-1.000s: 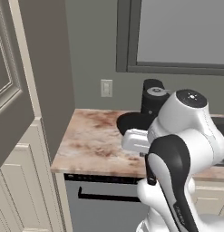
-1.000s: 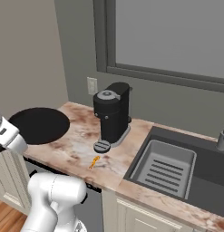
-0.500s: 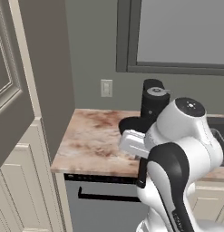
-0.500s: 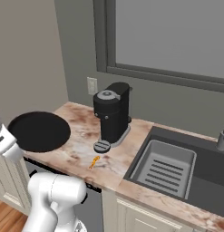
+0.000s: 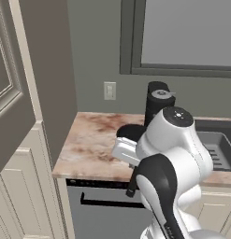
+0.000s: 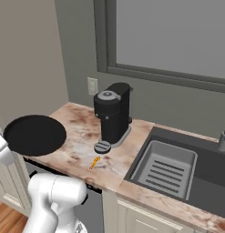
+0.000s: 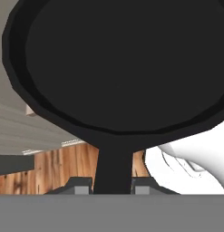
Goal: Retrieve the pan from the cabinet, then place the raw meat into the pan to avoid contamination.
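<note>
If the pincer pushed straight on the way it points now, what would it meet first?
The pan itself: the pincer is shut on its handle and the pan body lies straight ahead. What lies beyond it can't be judged.

You're looking at a glossy white rounded arm (image 5: 175, 140) with black joint bands and a grey-capped elbow

Base views flank arm, both facing countertop (image 5: 91, 149); hand view close behind pan (image 7: 122, 68).

arm: white, folded up tight in front of the base, elbow bent | pincer (image 7: 112, 186): fingertips clamped either side of the pan (image 7: 122, 63) handle, so it's holding
</note>
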Motion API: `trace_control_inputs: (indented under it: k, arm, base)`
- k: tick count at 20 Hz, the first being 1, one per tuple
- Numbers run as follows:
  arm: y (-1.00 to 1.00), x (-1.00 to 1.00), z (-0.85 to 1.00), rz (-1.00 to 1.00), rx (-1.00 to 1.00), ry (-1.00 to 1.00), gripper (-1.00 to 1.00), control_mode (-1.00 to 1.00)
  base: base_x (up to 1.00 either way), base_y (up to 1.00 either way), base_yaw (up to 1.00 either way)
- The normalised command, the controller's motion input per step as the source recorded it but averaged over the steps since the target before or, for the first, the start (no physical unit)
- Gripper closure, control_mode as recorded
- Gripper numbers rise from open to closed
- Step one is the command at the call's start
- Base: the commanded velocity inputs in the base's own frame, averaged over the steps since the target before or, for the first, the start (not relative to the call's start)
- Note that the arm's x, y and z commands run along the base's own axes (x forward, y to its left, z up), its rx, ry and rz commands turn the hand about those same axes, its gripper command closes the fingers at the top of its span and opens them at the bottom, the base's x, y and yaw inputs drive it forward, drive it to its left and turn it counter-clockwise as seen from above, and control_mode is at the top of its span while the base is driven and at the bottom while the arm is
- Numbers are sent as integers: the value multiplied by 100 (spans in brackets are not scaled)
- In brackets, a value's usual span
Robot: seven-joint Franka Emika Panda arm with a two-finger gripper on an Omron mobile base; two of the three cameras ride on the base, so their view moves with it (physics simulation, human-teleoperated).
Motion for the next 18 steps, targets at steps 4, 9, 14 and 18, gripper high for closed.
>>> trace_control_inputs:
  k: [4, 9, 14, 18]
  arm:
    - [0, 13, -14, 0, 0, 0, 100, -100]
    - [0, 16, -17, 0, 0, 0, 100, -100]
    - [3, 19, -22, 0, 0, 0, 100, -100]
    - [6, 19, -22, 0, 0, 0, 100, -100]
  base:
    - [0, 0, 0]
    - [0, 0, 0]
    - [0, 0, 0]
    - [0, 0, 0]
